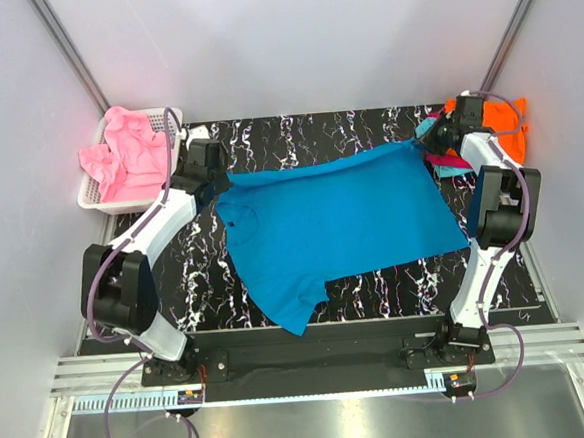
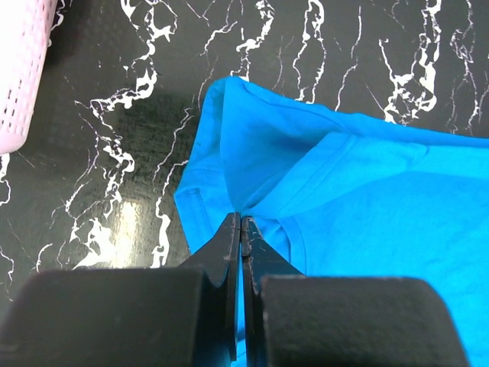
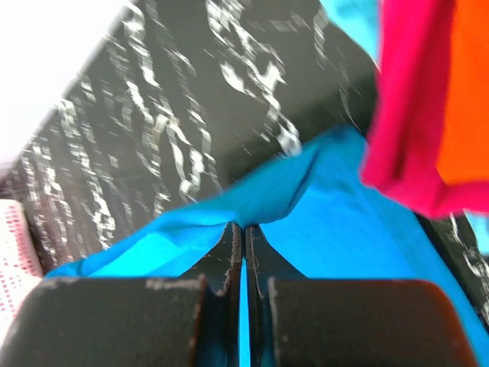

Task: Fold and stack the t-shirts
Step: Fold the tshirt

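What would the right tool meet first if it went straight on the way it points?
The right tool, shut on the teal-blue t-shirt, would first push into that shirt's raised fold ahead, then likely the black table. The magenta t-shirt looks off to the side, though depth is unclear.

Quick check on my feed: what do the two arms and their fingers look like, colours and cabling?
The left arm and right arm both have white shells between bulky black joint housings. Thin purple cables loop along each from the base. The fingers, left and right, are flat black blades tapering to a tip. No markings show.
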Controlling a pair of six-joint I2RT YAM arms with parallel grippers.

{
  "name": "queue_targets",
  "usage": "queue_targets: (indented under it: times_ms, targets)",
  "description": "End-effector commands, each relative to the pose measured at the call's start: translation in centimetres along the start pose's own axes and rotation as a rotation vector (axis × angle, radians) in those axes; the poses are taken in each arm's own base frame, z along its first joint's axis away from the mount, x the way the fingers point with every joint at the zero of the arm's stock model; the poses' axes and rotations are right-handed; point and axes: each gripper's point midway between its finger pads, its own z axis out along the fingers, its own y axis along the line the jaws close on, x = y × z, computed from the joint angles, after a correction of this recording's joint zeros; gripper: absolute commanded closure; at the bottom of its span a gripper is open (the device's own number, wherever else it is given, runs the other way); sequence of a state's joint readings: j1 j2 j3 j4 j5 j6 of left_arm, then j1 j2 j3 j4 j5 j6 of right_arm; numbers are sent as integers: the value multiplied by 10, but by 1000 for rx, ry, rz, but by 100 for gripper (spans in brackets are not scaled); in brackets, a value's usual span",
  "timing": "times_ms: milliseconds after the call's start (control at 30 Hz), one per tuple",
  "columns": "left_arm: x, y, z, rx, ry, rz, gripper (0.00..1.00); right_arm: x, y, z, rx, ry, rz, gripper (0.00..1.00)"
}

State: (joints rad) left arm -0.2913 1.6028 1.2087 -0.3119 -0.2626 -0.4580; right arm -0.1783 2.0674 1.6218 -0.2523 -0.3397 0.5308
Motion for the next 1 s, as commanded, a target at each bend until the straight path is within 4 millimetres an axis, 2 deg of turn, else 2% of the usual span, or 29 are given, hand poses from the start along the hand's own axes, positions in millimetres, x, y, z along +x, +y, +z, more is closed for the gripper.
queue_targets:
  times_ms: [0,133,300,767,800,867,900,967]
  targets:
    - [-14,-9,-16,34,-61,-27,100,3,-2,-20,54,-6,10,100]
    - [-7,-12,-22,39,-51,-28,100,15,-13,-28,99,8,32,100]
    - [7,-8,-27,0,-34,-13,100,23,-16,-38,121,24,42,100]
    - [47,-1,-36,-35,36,-6,100,50,-43,-47,220,68,54,100]
    - [50,1,-38,-48,40,-21,100,51,-45,-47,230,69,56,97]
    - [57,6,-39,-69,53,-34,98,52,-48,-52,250,65,59,76]
    - [60,14,-41,-109,55,-67,92,52,-48,-54,257,56,58,64]
    - [67,32,-45,-203,46,-125,81,51,-50,-61,276,37,57,58]
